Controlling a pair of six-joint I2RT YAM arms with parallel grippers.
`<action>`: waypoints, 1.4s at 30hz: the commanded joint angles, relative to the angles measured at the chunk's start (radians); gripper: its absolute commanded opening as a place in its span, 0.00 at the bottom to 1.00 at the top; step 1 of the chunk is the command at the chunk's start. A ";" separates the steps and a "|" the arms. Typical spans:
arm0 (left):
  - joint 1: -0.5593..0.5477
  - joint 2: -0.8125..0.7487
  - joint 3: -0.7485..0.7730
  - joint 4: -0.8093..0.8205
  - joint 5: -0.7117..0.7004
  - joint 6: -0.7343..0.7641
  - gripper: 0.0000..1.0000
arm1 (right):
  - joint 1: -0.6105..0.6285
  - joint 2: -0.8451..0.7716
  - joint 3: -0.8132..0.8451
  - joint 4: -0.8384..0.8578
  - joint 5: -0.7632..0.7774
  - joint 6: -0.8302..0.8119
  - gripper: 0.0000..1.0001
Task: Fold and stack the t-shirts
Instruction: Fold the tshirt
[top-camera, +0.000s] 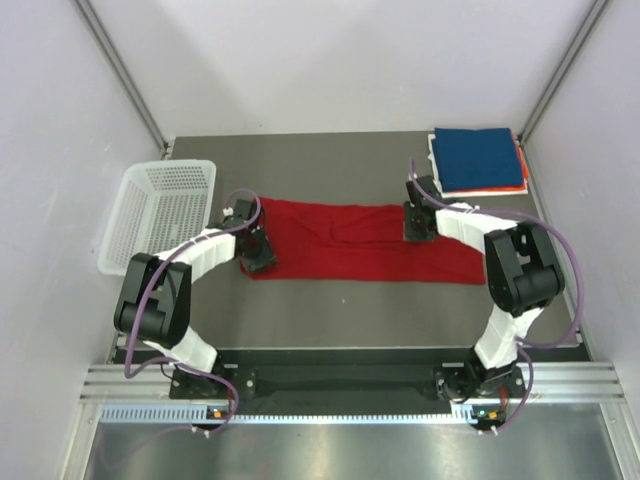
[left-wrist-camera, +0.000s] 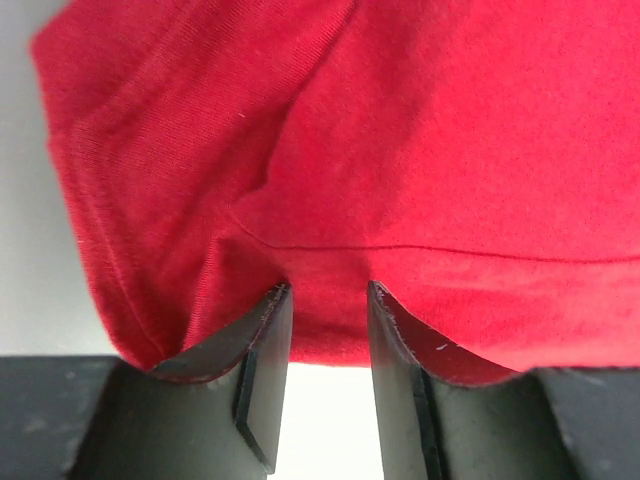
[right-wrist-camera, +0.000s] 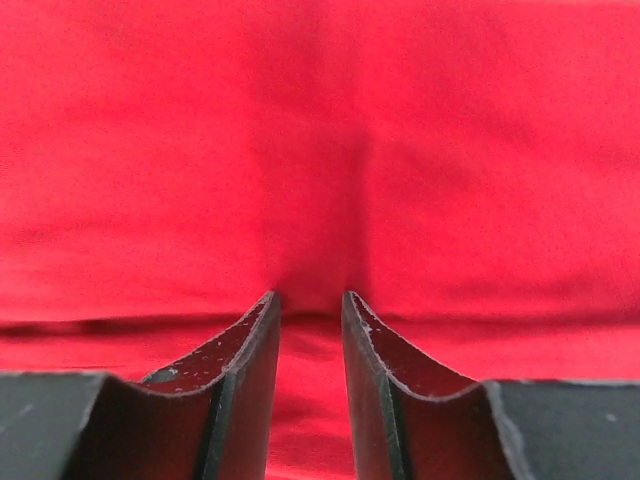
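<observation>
Lying flat across the middle of the table (top-camera: 350, 305), the red shirt (top-camera: 350, 245) is spread in a long band from left to right, with creases near its centre. The left gripper (left-wrist-camera: 328, 288) is at the band's left end. Its fingers stand parted, bright table showing in the gap behind the tips, and the shirt's hemmed edge lies wrinkled across them, not clamped. The right gripper (right-wrist-camera: 308, 297) is down near the right end, between the far and near edges. Its fingers are a narrow gap apart with the tips in the cloth, and a darker crease runs away from that gap. I cannot tell whether a fold is nipped there.

A folded stack sits in the table's far right corner, only a little apart from the red shirt. The blue shirt (top-camera: 478, 158) is on top, with an orange shirt (top-camera: 523, 172) and a white shirt (top-camera: 436, 168) showing only as thin edges beneath it.

The basket (top-camera: 165, 166), white mesh, sits at the far left, overhanging the table's left edge. It is near the left arm's wrist and just beyond the red shirt's left end.
</observation>
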 joint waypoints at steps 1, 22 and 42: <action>0.011 0.010 0.017 -0.036 -0.091 -0.021 0.42 | -0.042 -0.071 -0.073 -0.034 0.066 0.088 0.32; 0.041 0.502 0.779 -0.019 0.100 0.195 0.43 | -0.232 -0.100 0.068 -0.043 0.011 0.098 0.24; 0.087 0.677 0.780 -0.085 -0.100 0.116 0.42 | -0.562 0.063 -0.021 0.017 0.159 0.185 0.06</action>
